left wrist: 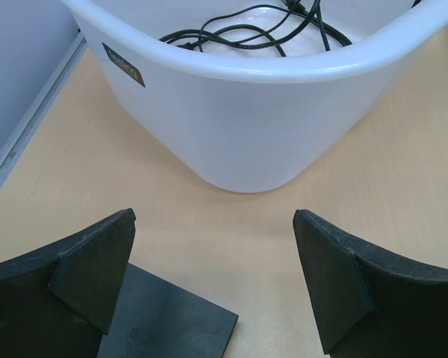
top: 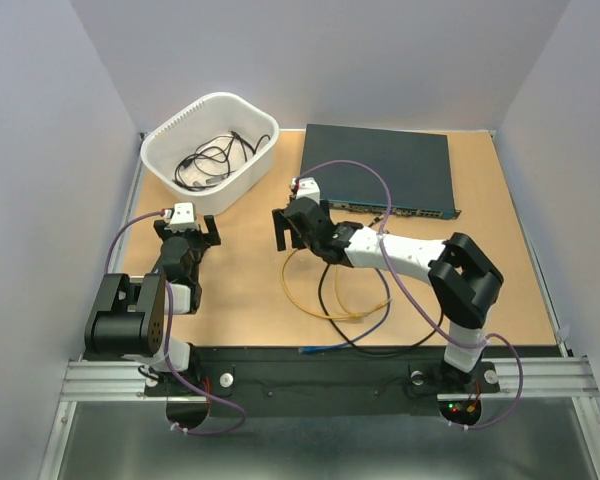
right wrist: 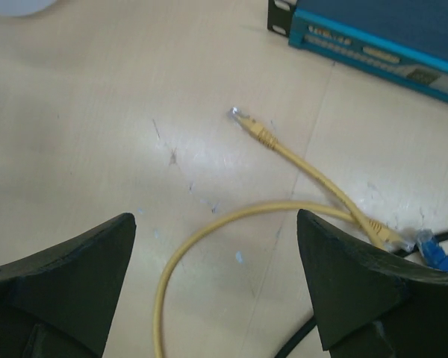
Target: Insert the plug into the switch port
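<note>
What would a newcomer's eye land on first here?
A white tub holding tangled black cables sits far left on the table, the open left gripper just short of it. A large dark unit lies at the far edge beside the tub, and a yellow cable loops under the open right gripper.

The top view looks down from above and behind the near edge, over the whole bench (top: 250,290). The left wrist view sits low and close, facing the white tub (left wrist: 246,127) at the far left corner. The right wrist view looks down closely on the yellow cable (right wrist: 306,167) mid-bench. The top view shares both.
</note>
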